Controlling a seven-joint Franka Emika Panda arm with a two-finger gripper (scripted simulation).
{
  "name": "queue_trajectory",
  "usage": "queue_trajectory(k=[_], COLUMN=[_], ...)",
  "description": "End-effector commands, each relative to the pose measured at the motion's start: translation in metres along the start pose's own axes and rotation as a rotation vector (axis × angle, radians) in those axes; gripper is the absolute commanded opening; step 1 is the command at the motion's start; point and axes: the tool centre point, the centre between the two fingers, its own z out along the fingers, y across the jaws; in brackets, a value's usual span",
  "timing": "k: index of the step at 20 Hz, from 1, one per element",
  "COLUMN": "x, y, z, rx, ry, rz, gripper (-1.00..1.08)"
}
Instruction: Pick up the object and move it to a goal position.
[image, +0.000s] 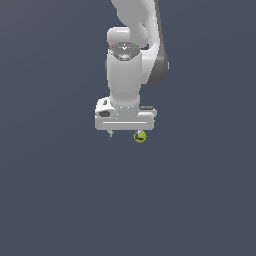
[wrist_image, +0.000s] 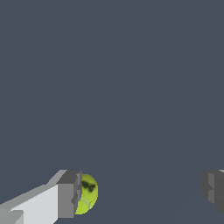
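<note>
1. A white robot arm reaches down from the top of the exterior view, set against a plain dark blue-grey background that fills the whole picture.
2. The arm ends in a wide white gripper, pointing straight down, with its flat body lying level across the picture.
3. Two short fingertips stick out below the gripper body, one toward the exterior view's left and one toward the exterior view's right, well apart from each other.
4. A tiny yellow-green ball sits at the fingertip on the exterior view's right, much smaller than the gripper body above it.
5. In the wrist view, the ball shows a small dark mark on its surface and lies right against the inner face of one grey finger pad.
6. The other grey finger pad is at the far edge of the wrist view, with a wide gap of bare background between it and the ball.
7. The gripper is spread wide and grips nothing; only one pad is at the ball, and the pictures cannot show whether they truly touch.
</note>
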Motion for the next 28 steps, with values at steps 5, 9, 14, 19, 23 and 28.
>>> queue_trajectory(k=[5, 9, 14, 19, 23, 28], x=[0.0, -0.001, -0.001, -0.006, -0.015, -0.034], y=[0.011, 0.032, 0.036, 0.028, 0.016, -0.007], z=[0.002, 0.005, 0.004, 0.011, 0.023, 0.044], rx=[-0.004, -0.013, -0.014, -0.012, -0.009, -0.001], ry=[0.0, 0.001, 0.002, -0.003, -0.011, -0.026], rz=[0.006, 0.022, 0.027, -0.012, -0.078, -0.208], gripper=[1.0, 1.0, 1.0, 1.0, 1.0, 1.0])
